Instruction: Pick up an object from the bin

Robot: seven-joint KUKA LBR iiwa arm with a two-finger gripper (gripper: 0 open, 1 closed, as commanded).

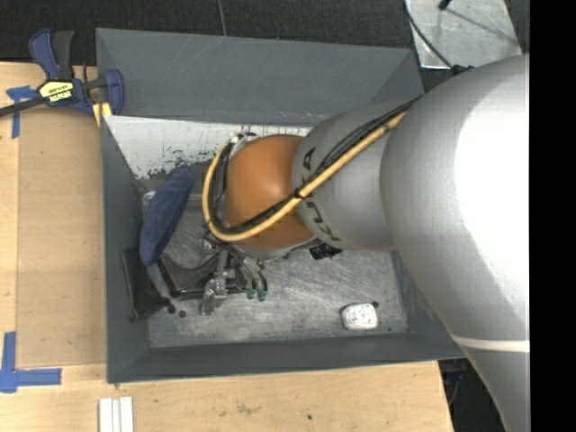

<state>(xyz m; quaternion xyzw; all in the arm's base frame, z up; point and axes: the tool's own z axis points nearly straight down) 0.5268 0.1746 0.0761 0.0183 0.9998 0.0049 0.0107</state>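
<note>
A single camera looks down on the grey metal bin (261,70) from above, tilted somewhat to one side, so the far wall shows as a broad slope and the near wall as a narrow band. It sits close enough that the bin takes up most of the picture, with its floor and left wall plainly in sight. The arm (450,196) enters from the right, passing near the lens and covering the bin's right part.

Orange cover (256,187): hides bin (270,70) floor beneath. Black thing (139,286), lower left of cover: kind unclear. White thing (360,316), lower right of cover: too small to identify.
</note>
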